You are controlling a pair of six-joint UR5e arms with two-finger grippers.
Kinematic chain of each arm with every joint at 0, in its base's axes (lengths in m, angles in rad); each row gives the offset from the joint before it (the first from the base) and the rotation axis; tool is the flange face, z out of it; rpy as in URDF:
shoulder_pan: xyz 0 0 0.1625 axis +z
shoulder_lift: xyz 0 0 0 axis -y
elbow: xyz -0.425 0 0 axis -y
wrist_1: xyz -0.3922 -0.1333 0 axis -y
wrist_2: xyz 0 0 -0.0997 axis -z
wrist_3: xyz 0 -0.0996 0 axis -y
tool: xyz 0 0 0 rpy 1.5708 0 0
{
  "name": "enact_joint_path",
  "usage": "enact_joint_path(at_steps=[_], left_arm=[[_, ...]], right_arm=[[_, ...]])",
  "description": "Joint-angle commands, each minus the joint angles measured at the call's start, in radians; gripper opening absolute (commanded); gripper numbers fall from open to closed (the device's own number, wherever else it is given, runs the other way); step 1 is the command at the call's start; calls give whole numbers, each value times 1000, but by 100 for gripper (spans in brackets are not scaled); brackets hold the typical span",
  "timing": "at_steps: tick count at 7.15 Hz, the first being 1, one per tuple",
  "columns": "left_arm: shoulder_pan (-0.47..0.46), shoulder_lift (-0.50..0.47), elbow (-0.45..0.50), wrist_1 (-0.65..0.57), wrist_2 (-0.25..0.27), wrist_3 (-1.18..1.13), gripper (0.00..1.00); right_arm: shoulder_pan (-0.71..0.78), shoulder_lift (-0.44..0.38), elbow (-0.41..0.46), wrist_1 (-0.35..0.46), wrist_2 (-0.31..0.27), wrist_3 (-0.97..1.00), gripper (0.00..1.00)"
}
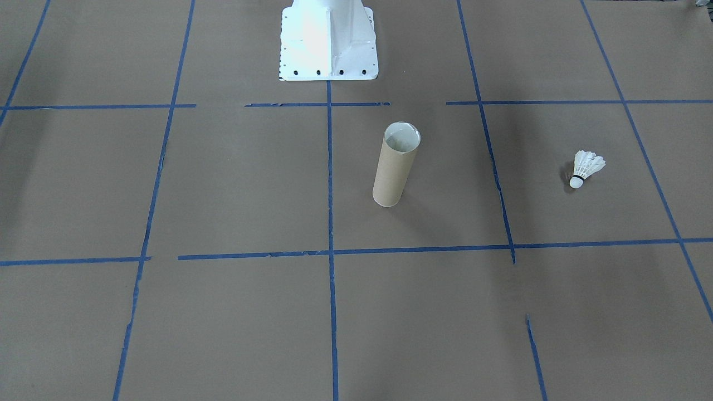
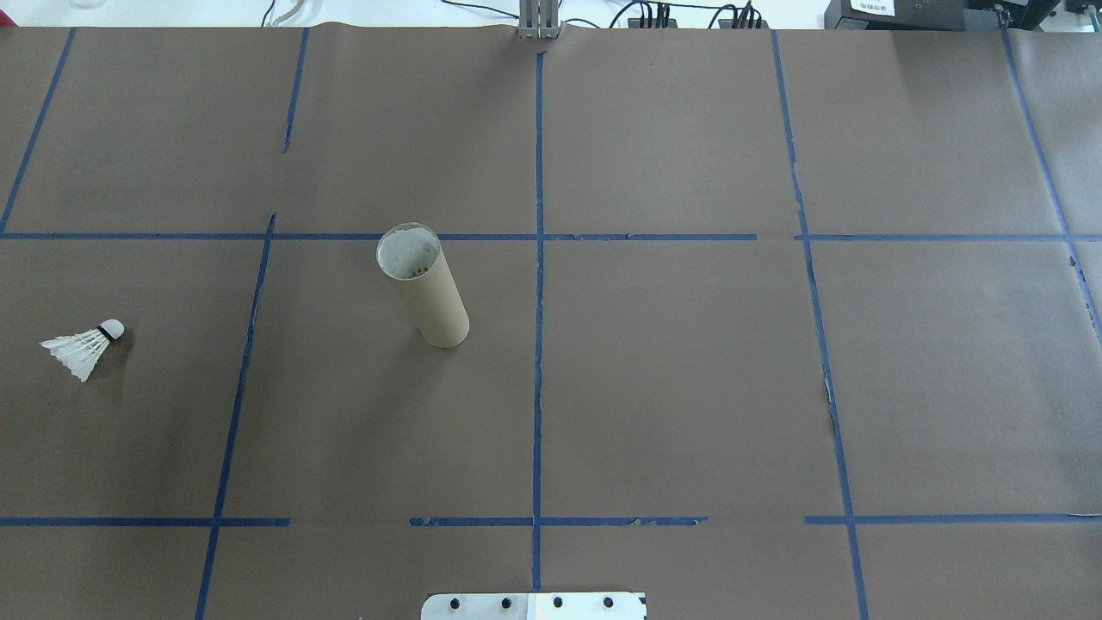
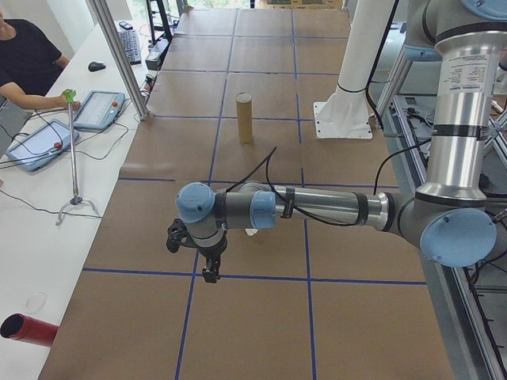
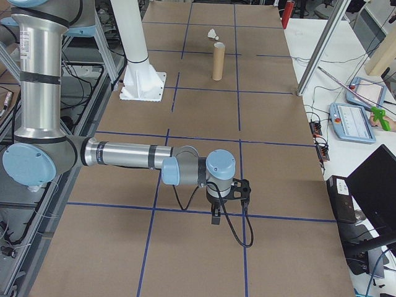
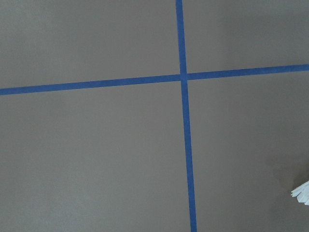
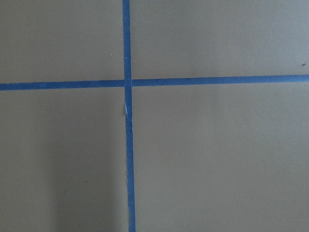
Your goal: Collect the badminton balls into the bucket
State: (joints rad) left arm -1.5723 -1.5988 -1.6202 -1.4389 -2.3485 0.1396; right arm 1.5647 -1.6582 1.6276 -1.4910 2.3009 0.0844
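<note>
The badminton ball, a white feather shuttlecock (image 2: pixel 86 344) with a black band, lies on its side on the brown paper at the table's left end; it also shows as the shuttlecock (image 1: pixel 585 169) in the front-facing view, and its feather edge (image 5: pixel 301 193) shows in the left wrist view. The bucket, a tan cardboard tube (image 2: pixel 424 288), stands upright near the table's middle, well apart from it. My left gripper (image 3: pixel 209 273) hangs over the paper close to the shuttlecock's end of the table. My right gripper (image 4: pixel 215 216) hangs over the far right end. Whether either is open or shut I cannot tell.
The white base plate (image 2: pixel 534 605) stands at the table's near edge. Blue tape lines (image 2: pixel 538 344) grid the paper. A person (image 3: pixel 28 59) sits at a side table with tablets (image 3: pixel 101 109), a thin stand (image 3: pixel 74 150) and a red cylinder (image 3: pixel 28 328).
</note>
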Motion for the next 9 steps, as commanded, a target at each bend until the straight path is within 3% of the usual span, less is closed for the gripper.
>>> enact_joint_path(at_steps=[1, 2, 4, 6, 9], left_arm=[[0, -15, -6, 0, 0, 0, 100], [0, -20, -6, -2, -5, -14, 100], [-2, 5, -102, -6, -17, -34, 100], [0, 39, -164, -49, -107, -203, 100], [3, 211, -144, -416, -118, -274, 100]], right_arm=[[0, 0, 0, 0, 0, 0, 100], [0, 0, 0, 0, 0, 0, 100], [0, 0, 0, 0, 0, 0, 100], [0, 0, -2, 0, 0, 0, 100], [0, 0, -2, 0, 0, 0, 100]])
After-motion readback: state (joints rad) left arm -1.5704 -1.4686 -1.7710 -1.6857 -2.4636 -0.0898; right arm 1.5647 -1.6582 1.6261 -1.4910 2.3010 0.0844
